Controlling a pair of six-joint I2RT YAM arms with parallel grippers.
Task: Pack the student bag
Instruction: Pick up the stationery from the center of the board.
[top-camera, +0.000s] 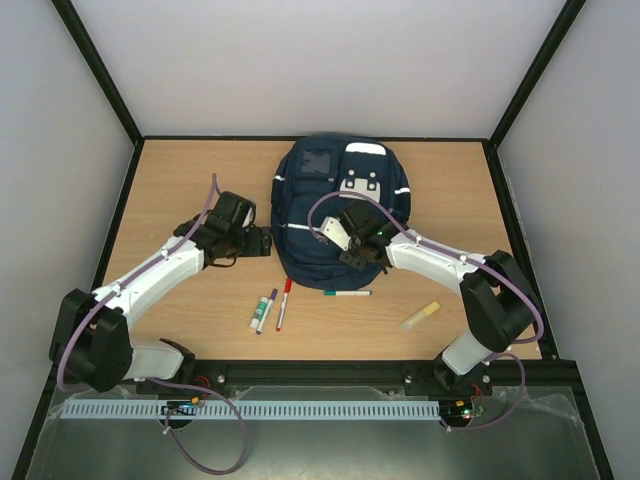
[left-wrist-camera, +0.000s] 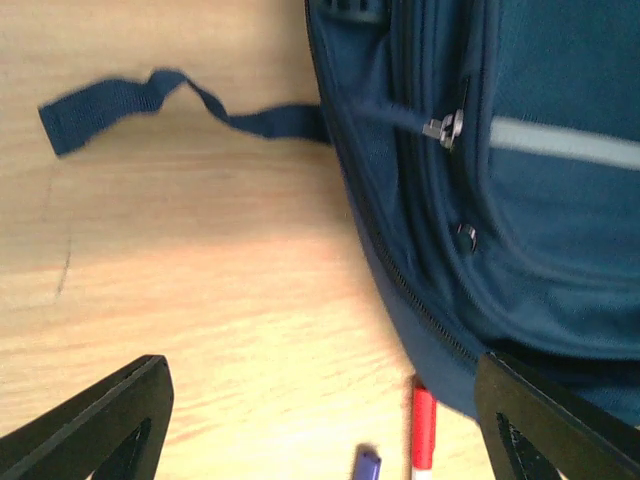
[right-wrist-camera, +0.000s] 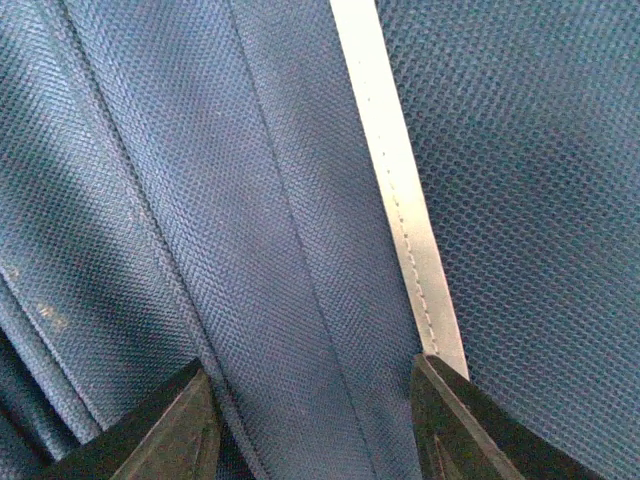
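Clearly, packing has hardly begun. The student bag (top-camera: 330, 215) lies flat at the middle of the table (top-camera: 180, 190), toward its far side, and its zips look closed as far as I can tell. The things that seem meant for it lie loose nearer the arms: a red pen (top-camera: 283, 304), a purple pen (top-camera: 267, 310), a white marker (top-camera: 256, 313) just beside that, a teal pen (top-camera: 347, 293), and a pale yellow stick (top-camera: 420, 316) off to the right.

The left tool (top-camera: 265, 243) sits just beside the bag's left edge, jaws spread wide and holding nothing. Its wrist view shows bare table and the bag's side between the fingers, with a metal zip pull (left-wrist-camera: 447, 128) ahead and a loose strap (left-wrist-camera: 130, 100) trailing across the wood. I judge that this position suits a reach for the pull, since the bag must be opened before anything goes in.

The right tool (top-camera: 355, 255) is low over the bag's near right part, jaws partly apart. Woven cloth and a grey stripe (right-wrist-camera: 400, 200) fill the gap, with no fold visibly pinched. It is probably there to steady the bag so it does not slide when the zip is drawn.
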